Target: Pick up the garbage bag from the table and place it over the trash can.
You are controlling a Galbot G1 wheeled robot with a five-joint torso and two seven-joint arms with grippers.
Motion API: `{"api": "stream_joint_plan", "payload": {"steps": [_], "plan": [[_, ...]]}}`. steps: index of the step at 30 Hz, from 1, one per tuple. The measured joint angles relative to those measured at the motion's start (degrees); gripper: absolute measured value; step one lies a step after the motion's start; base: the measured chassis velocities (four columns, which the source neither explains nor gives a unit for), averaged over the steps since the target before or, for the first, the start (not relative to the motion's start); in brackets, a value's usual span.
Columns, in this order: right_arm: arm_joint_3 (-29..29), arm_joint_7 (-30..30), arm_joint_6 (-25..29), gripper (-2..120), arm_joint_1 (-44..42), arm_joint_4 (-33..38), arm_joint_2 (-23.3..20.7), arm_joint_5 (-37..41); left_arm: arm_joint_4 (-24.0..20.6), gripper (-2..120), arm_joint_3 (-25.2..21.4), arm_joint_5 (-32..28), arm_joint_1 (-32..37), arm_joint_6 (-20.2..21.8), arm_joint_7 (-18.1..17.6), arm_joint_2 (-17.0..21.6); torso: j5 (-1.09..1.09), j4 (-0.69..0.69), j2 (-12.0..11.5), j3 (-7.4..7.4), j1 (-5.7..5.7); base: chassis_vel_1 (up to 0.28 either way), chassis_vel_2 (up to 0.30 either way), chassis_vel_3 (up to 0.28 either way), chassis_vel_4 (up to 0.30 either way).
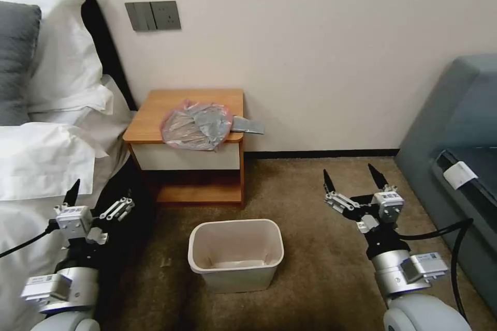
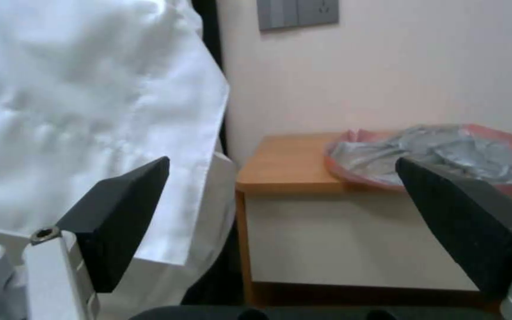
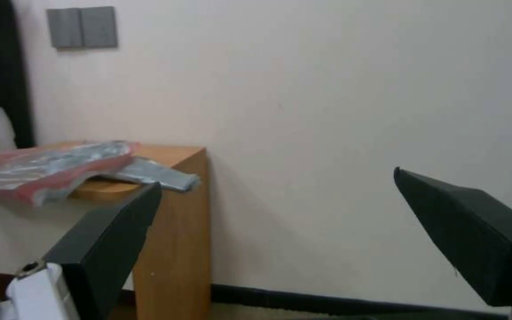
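You've got the bag [image 1: 196, 125] lying crumpled on the counter [image 1: 155, 114], centre of the head frame, towards its front right corner w/ a grey tail hanging past the right edge. Bin [image 1: 236, 253] sits on the carpet [image 1: 310, 207] lower centre, in front of the counter and well apart from the bag. Left end effector [image 1: 96, 201] is at lower left beside the bed [image 1: 46, 165], fingers spread, holding nothing. Right end effector [image 1: 356, 178] is right of centre over the carpet, also spread wide and empty. Both are well short of the bag. In the left wrist view the bag [image 2: 440, 155] is right of centre, mostly behind and beyond the right finger.
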Motion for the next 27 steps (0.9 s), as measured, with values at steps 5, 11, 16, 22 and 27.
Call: {"api": "stream_joint_plan", "payload": {"steps": [5,11,16,22,27], "plan": [[-2.2,-1.2,2.0,100,4.6,-4.1,-1.5,-6.2,2.4,97,4.6,-2.4,1.0,2.1,7.2,1.1,0.02,-0.03,0.0,0.00,0.00,0.000,0.000,0.000,0.000],[-5.4,-2.1,6.4,100,12.4,-12.2,-4.3,-15.7,2.8,98,5.0,-2.5,1.0,2.2,7.8,1.2,0.05,0.00,0.0,0.01,0.00,0.000,0.000,0.000,0.000],[-10.8,-2.2,11.0,100,25.6,-23.3,-5.2,-32.5,6.3,99,7.1,-0.8,0.8,-0.7,12.3,0.2,0.08,0.02,0.0,0.01,0.00,0.000,0.000,0.000,0.000],[-15.1,-1.4,13.9,100,36.8,-34.7,-5.7,-42.2,7.7,99,5.9,-0.2,0.1,-1.4,11.9,-0.2,0.01,0.00,0.0,0.02,0.00,0.000,0.000,0.000,0.000],[-17.3,-1.2,14.3,100,41.6,-39.5,-5.6,-44.9,8.8,99,5.4,-0.1,-0.7,-1.5,11.0,-0.2,0.02,0.00,0.0,0.01,0.00,0.000,0.000,0.000,0.000]]}}
